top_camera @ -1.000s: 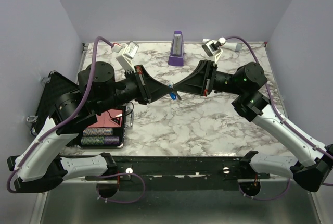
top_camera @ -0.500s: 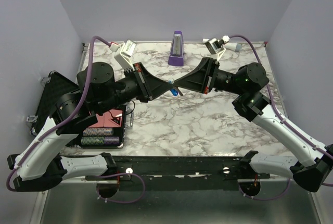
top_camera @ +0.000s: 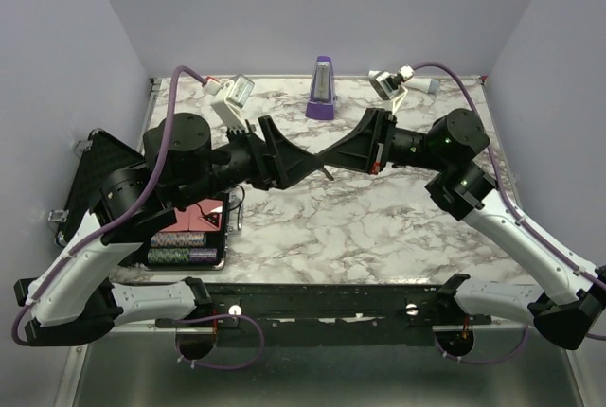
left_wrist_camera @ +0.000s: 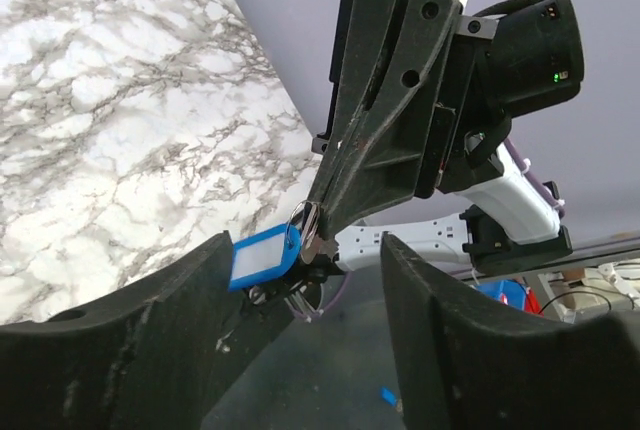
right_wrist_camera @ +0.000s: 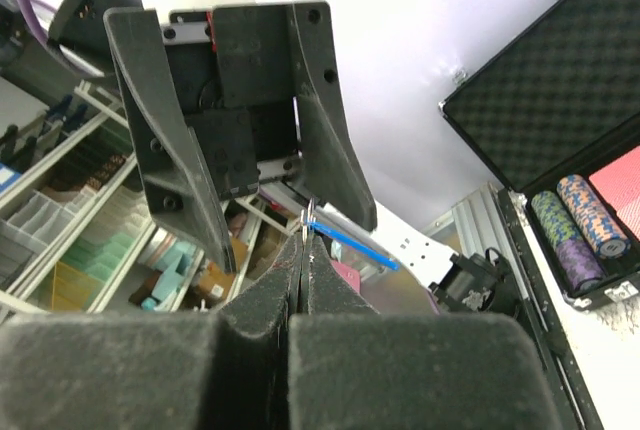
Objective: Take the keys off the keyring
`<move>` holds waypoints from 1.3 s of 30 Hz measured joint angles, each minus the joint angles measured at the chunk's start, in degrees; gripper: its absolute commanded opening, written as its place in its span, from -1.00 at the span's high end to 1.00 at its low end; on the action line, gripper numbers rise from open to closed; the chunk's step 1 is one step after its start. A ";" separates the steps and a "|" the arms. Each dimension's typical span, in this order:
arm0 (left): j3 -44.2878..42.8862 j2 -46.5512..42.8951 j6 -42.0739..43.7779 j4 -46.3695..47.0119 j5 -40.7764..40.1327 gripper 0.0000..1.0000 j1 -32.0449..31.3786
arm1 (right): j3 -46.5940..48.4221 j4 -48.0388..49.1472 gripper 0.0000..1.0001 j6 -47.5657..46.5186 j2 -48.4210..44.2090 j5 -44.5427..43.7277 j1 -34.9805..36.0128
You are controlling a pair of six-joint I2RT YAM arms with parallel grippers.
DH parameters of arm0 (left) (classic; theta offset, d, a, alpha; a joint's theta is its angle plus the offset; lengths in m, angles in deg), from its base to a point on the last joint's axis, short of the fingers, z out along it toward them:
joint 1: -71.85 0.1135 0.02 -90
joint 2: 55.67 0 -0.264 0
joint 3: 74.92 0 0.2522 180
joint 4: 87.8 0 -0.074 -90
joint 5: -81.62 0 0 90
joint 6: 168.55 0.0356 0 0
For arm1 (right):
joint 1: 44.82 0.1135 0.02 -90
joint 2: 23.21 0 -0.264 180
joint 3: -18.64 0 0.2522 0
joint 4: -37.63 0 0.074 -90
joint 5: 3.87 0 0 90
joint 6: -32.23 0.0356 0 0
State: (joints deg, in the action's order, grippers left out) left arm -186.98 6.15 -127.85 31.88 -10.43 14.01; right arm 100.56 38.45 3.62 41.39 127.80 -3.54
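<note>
In the left wrist view the keys [left_wrist_camera: 262,258] show as a blue oblong tag hanging from the thin silvery keyring [left_wrist_camera: 303,226]. My right gripper [right_wrist_camera: 306,235] is shut on the keyring, and thin metal edges stick out of its tips, with the blue tag [right_wrist_camera: 352,241] seen edge-on beside them. My left gripper [left_wrist_camera: 305,250] stands open around the hanging keys, its fingers [left_wrist_camera: 130,350] apart and not pressing them. From above, both grippers meet tip to tip over the table's middle: left gripper [top_camera: 301,167], right gripper [top_camera: 325,161]. The keys are mostly hidden there.
A purple metronome-shaped block [top_camera: 323,90] stands at the back centre. An open black case [top_camera: 95,166] with poker chips [top_camera: 180,241] lies on the table's left side. Small white items [top_camera: 232,93] sit at the back right.
My left gripper has opened and let go of the blue-tagged key. My right gripper has closed fully and holds the set at the same spot.
</note>
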 measured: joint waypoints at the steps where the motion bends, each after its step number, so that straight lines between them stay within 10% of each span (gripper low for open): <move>1: -0.37 -0.11 0.39 -0.44 -0.11 -0.26 0.00 | 0.39 -0.70 0.99 -0.50 0.00 0.55 0.00; 28: 1.68 -1.73 5.31 2.80 7.02 0.54 0.13 | 3.19 -2.67 0.99 -2.08 0.76 10.60 0.02; 39: 1.31 -2.43 5.29 3.17 7.19 0.56 0.15 | 3.91 -2.67 0.99 -2.36 0.92 10.67 0.02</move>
State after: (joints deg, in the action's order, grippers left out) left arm -185.67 3.73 -122.56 35.05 -3.23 14.16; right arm 104.47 35.79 1.25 42.31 138.47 -3.52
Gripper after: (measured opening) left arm 0.228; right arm 0.011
